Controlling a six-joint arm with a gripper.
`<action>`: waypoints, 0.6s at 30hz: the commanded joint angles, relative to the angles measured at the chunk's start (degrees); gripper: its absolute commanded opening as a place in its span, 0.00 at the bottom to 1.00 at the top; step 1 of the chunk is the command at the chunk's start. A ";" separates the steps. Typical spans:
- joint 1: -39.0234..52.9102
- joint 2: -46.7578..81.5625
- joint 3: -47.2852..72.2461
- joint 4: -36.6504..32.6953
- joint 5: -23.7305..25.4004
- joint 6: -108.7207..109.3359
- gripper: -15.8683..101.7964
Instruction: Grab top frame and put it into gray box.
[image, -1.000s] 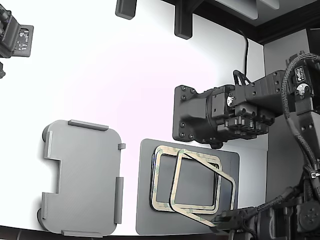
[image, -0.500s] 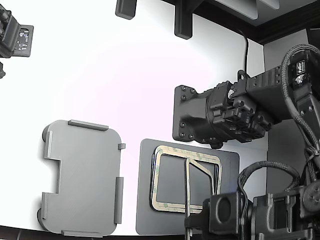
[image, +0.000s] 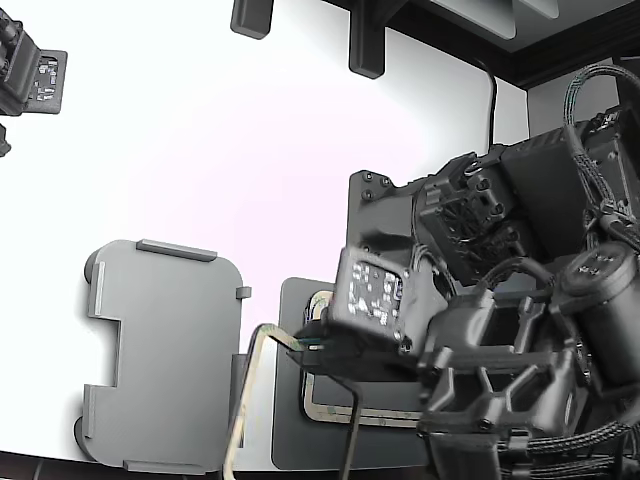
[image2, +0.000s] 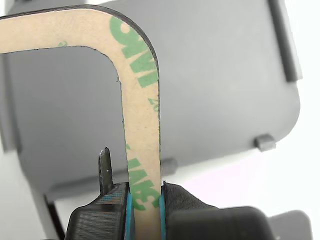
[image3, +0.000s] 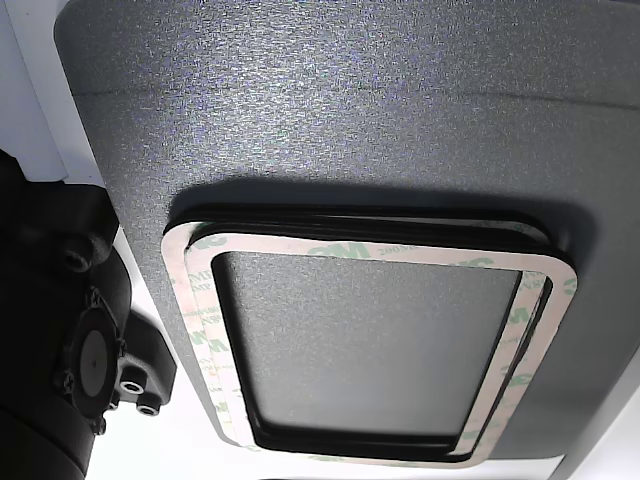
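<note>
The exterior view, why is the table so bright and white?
In the exterior view, strong light washes out the white table; in the wrist view, the beige frame with green print is sharp, pinched by the end effector, over the light gray plastic tray.

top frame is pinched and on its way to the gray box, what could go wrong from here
The pincer grips the top frame by one thin side only, so it could swing or slip out on the way.

In the exterior view the frame hangs tilted beside the gray box; it may catch a raised edge tab and rest on it rather than lie flat inside.

More frames remain stacked on the dark mat; the arm passing close above could nudge the stack.
</note>
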 joint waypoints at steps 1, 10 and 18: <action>-2.72 -1.05 -2.02 0.53 4.83 34.63 0.03; -9.93 -7.56 -2.99 0.62 -7.91 62.49 0.03; -10.63 -12.83 -4.92 0.62 -15.56 68.47 0.03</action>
